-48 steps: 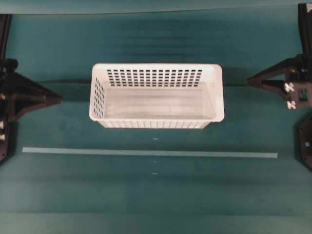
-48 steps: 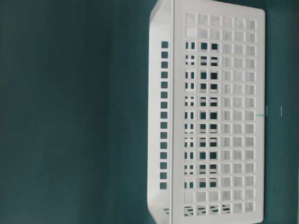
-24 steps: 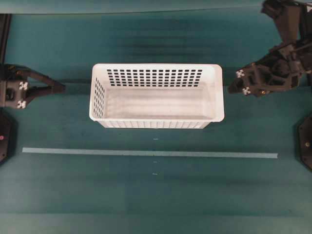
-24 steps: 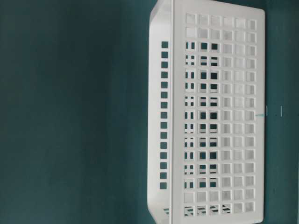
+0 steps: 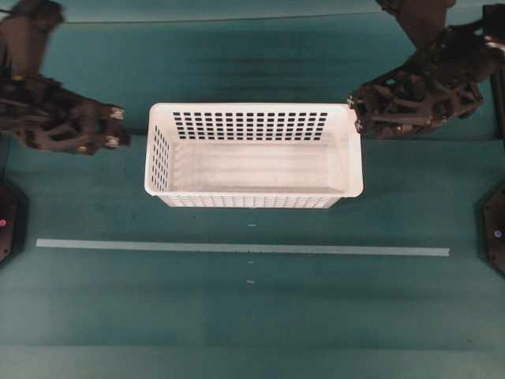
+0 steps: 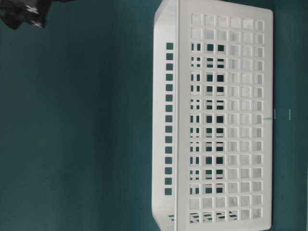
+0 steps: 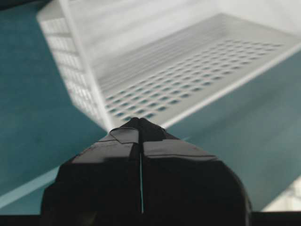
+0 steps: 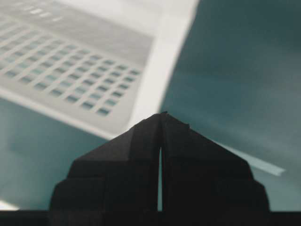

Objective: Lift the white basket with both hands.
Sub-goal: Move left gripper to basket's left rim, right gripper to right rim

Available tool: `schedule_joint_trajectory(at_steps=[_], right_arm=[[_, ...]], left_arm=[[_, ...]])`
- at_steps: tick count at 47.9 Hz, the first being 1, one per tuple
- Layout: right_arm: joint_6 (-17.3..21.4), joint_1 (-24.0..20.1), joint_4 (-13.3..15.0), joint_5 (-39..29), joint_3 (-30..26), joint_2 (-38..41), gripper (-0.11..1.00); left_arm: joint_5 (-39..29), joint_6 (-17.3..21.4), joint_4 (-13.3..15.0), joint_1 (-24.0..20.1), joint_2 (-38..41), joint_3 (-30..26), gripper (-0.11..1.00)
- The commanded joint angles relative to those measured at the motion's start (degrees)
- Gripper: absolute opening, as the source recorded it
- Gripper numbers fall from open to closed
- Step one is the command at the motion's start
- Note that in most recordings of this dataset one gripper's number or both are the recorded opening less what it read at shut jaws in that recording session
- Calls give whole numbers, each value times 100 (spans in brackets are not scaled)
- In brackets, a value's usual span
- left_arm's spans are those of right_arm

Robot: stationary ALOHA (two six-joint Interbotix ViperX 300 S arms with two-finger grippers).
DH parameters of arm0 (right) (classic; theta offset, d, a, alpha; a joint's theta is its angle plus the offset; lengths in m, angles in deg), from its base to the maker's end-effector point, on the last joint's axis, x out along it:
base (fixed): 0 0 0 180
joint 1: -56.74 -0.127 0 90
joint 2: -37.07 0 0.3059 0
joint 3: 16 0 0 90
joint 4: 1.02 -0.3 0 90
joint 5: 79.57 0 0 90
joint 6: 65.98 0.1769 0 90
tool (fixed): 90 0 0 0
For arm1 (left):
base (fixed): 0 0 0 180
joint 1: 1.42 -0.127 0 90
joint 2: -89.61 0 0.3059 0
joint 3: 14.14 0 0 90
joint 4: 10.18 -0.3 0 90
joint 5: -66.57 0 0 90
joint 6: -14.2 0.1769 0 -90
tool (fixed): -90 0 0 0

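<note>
- The basket (image 5: 254, 155) sat flat on the green worktop (image 5: 252, 316), open side up, between the two claws.
- The left claw (image 5: 117, 126) hung just off the basket's left end wall, up by the far corner. A sliver of green showed between tip and rim, so no contact.
- Its fingers were pressed together, with nothing between them. The left wrist view showed the two black halves (image 7: 139, 123) meeting in a hairline seam.
- From that wrist view the basket (image 7: 188, 70) lay ahead of the claw's tip, tilted across the frame, its holed wall and solid floor in sight.
- The right claw (image 5: 354, 109) was over at the basket's far right corner, its tip right at the rim. Touching or only overlapping from above? The overhead view could not settle it.
- That claw was shut too, and empty. The right wrist view had the two fingers (image 8: 162, 115) closed to a point with only a thin slit lower down.
- In that view the basket (image 8: 94, 61) sat ahead and to the left of the tip, blurred, its white rim running down toward the fingers.
- At table level the basket (image 6: 221, 115) filled the right half of the picture, and a scrap of black claw hardware (image 6: 24, 12) showed in the top left corner, well apart from it.
- A pale strip (image 5: 237, 248) ran across the worktop on the near side of the basket, away from both claws.
</note>
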Motion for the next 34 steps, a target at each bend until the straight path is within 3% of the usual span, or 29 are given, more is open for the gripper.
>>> schedule_joint_trajectory(at_steps=[1, 10, 34], right_arm=[[132, -35, 185, -132, -176, 97, 1], [439, -97, 220, -185, -255, 308, 1], [668, -176, 220, 97, -132, 352, 7]], left_arm=[[-264, -9, -53, -44, 246, -352, -6], [-475, -9, -53, -97, 492, -510, -6], [-457, -35, -53, -123, 545, -492, -3]])
